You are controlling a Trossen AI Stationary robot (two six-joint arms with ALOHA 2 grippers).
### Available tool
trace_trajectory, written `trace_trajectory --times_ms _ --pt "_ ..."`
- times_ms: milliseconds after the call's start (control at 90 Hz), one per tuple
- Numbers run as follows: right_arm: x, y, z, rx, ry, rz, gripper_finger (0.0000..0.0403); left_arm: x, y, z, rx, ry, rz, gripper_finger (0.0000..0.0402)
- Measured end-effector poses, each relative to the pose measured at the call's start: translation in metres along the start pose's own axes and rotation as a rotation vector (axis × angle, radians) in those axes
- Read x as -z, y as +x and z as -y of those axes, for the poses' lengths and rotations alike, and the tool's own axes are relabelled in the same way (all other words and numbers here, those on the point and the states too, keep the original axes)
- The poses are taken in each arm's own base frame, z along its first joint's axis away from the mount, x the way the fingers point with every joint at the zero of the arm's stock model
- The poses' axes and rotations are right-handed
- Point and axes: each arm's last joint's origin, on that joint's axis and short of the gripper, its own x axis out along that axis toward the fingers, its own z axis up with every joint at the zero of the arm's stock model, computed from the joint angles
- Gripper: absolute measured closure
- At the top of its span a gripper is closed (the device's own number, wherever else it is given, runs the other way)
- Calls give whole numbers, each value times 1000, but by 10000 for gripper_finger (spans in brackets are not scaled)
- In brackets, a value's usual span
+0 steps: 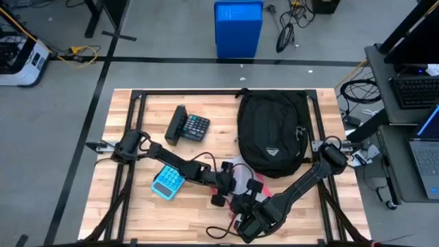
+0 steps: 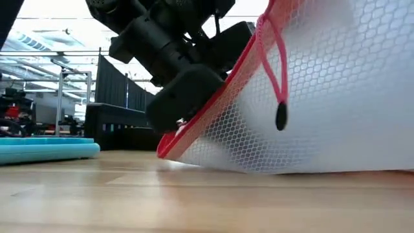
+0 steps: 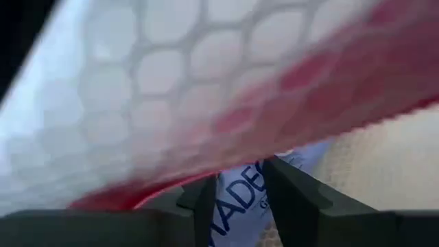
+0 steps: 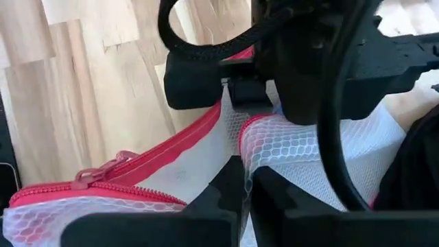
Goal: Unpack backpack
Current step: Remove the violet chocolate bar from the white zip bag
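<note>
The black backpack (image 1: 271, 134) lies at the table's far right, untouched. Near the front centre lies a white mesh pouch (image 1: 241, 180) with a red zipper edge (image 4: 137, 171). My left gripper (image 3: 240, 199) reaches into the pouch's open mouth, its fingers nearly together on either side of a white packet with blue lettering (image 3: 240, 195). My right gripper (image 4: 243, 189) is shut on the pouch's mesh. In the low view the pouch (image 2: 310, 97) rests on the table, its red-edged left side tilted up by the dark left gripper (image 2: 184, 97). My left gripper has the white packet (image 3: 236, 206) between its two fingers, inside the pouch mouth, coming in from the table's left. The mesh wall covers the rest of the packet. My right gripper pinches the pouch's white mesh (image 4: 267, 147) between its two fingers, just beside the red zipper edge of the open mouth. It comes from the table's near right side. The pouch's bottom stays on the table.
A black calculator (image 1: 188, 127) lies at the far left centre and a blue one (image 1: 167, 182) left of the pouch. The pouch's black zipper pull (image 2: 281, 116) dangles on a red cord. Bare wood shows along the near left.
</note>
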Motion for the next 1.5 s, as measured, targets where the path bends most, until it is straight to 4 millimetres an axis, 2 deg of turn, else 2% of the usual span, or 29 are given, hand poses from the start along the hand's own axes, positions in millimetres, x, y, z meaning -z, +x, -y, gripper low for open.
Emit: trace_trajectory --times_ms 256,400,511,689,1000,1356,1500 --pt "0 0 -1 -6 -6 -1 403 0 -1 7 79 55 4 391" --pt "0 -1 -1 -8 -15 -3 403 -2 -3 15 99 75 7 398" --pt "1 -1 -1 -8 -25 -4 403 -4 -11 23 122 77 -16 401" --pt "1 -1 -1 -7 -34 -4 403 -15 -45 35 136 70 -64 401" --pt "3 -3 -2 -6 -47 0 403 -38 -96 61 68 74 -5 401" --pt "8 -4 1 32 -48 -33 403 -36 -144 98 92 14 -58 401" --pt "11 -5 3 51 -40 -46 403 -28 -165 114 9 -34 -100 401"
